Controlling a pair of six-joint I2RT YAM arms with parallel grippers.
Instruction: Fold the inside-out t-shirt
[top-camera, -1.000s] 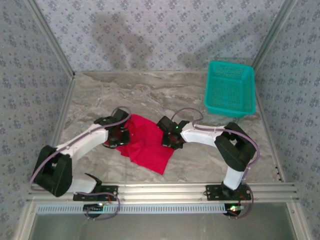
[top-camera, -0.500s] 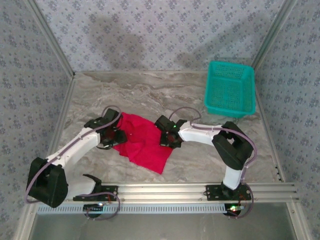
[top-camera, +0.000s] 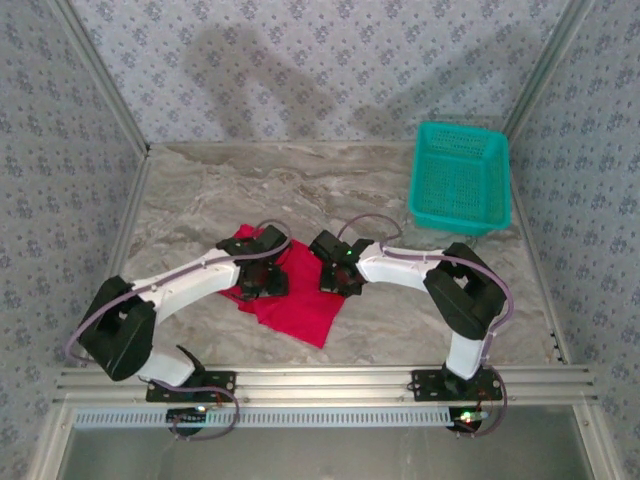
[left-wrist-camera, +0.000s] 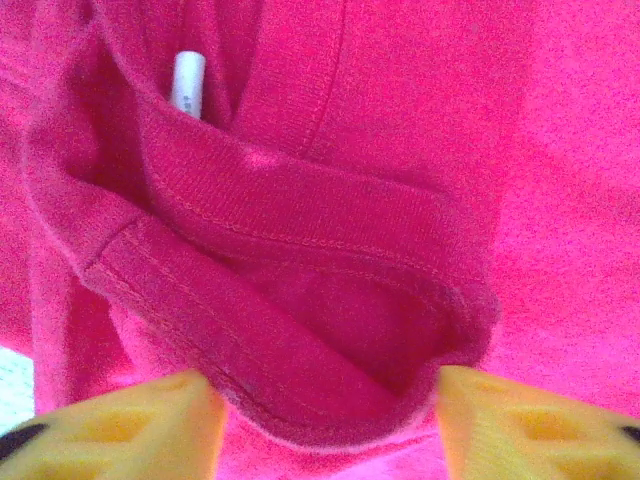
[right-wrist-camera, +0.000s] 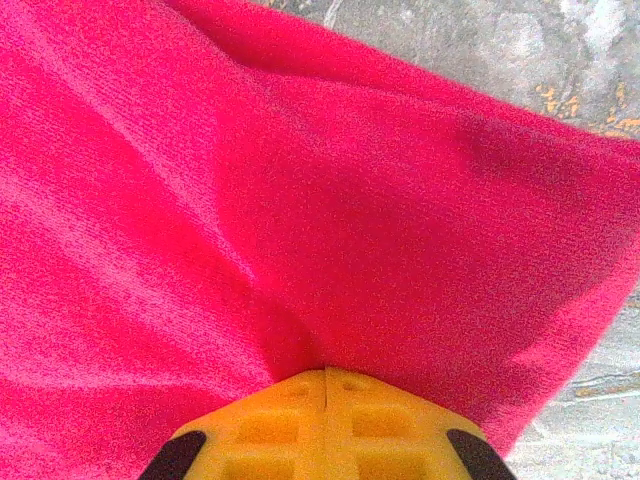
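- T-shirt (top-camera: 300, 305), bright red, lies crumpled on the marble table (top-camera: 220, 190) near its front edge, between my two grippers.
- My left gripper (top-camera: 262, 282) hangs over its left side, fingers (left-wrist-camera: 130, 425) spread apart, a fold of collar (left-wrist-camera: 300, 250) between them, the white tag (left-wrist-camera: 187, 82) beyond.
- My right gripper (right-wrist-camera: 325, 385) is clenched on the t-shirt's right side, creases fanning from the pinch.
- Teal basket (top-camera: 460, 180) sits well apart, far right.
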